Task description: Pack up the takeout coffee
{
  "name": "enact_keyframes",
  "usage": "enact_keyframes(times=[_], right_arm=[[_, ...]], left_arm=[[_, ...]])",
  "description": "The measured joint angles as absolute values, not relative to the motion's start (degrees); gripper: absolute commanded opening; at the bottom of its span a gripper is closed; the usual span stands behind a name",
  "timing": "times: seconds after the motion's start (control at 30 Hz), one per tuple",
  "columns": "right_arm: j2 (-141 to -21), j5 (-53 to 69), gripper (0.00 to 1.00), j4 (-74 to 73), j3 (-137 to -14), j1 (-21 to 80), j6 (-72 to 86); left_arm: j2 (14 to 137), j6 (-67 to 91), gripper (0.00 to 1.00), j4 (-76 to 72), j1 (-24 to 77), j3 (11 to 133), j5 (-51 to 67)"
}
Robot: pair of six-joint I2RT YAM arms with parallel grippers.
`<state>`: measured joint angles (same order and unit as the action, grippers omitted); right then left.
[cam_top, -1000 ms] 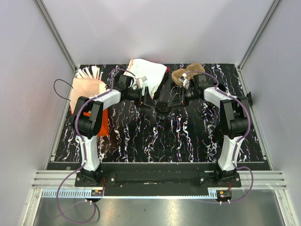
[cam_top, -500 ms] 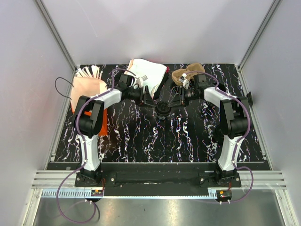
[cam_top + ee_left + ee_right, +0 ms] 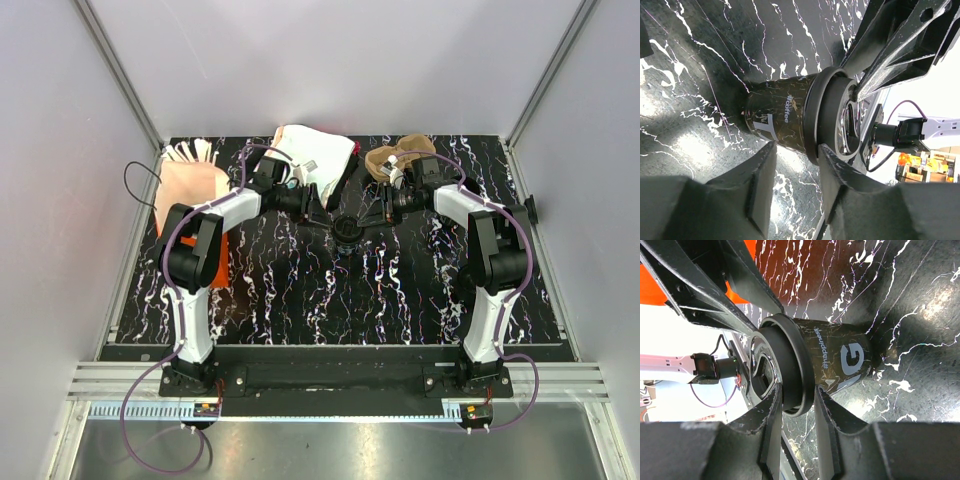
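The takeout coffee (image 3: 346, 231), a small black cup with a black lid, stands on the marbled table between both arms. From the right, my right gripper (image 3: 369, 217) is shut on its lid rim. In the right wrist view one finger lies on the lid top and the other under the rim of the cup (image 3: 840, 360), around my right gripper (image 3: 796, 401). My left gripper (image 3: 326, 216) reaches in from the left. In the left wrist view its jaws (image 3: 795, 160) straddle the lid edge of the cup (image 3: 785, 120), with a gap still showing on one side.
A white bag (image 3: 316, 158) lies at the back centre and the brown cardboard tray (image 3: 393, 157) at the back right. A pink holder of wooden stirrers (image 3: 188, 178) stands at the back left, above an orange item (image 3: 208, 264).
My left gripper's jaws have narrowed around the cup's lid edge. The right gripper and the cup have stayed nearly where they were.
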<state>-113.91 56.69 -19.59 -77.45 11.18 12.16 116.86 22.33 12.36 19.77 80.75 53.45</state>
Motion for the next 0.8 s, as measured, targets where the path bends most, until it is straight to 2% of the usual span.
enact_keyframes(times=[0.17, 0.37, 0.5, 0.53, 0.63, 0.8], right_arm=[[-113.91, 56.66, 0.14, -19.59, -77.45, 11.16, 11.79], [-113.91, 56.69, 0.14, -19.57, -77.38, 11.11, 11.31], [-113.89, 56.80, 0.14, -19.51, -77.21, 11.07, 10.94], [-113.89, 56.95, 0.14, -19.51, -77.21, 11.07, 10.72], [-113.89, 57.54, 0.14, -19.66, -77.17, 10.87, 10.00], [-113.89, 58.04, 0.15, -20.08, -77.23, 10.81, 8.91]], left_arm=[[116.55, 21.93, 0.19, 12.58, 20.60, 80.75, 52.97], [116.25, 20.10, 0.14, 14.92, 21.32, 81.91, 51.81], [116.27, 18.61, 0.31, 17.41, 21.74, 83.29, 50.48], [116.33, 18.39, 0.39, 17.89, 21.80, 83.53, 50.06], [116.38, 18.02, 0.46, 18.61, 21.71, 83.61, 49.32], [116.49, 18.79, 0.48, 19.57, 20.75, 84.51, 49.78]])
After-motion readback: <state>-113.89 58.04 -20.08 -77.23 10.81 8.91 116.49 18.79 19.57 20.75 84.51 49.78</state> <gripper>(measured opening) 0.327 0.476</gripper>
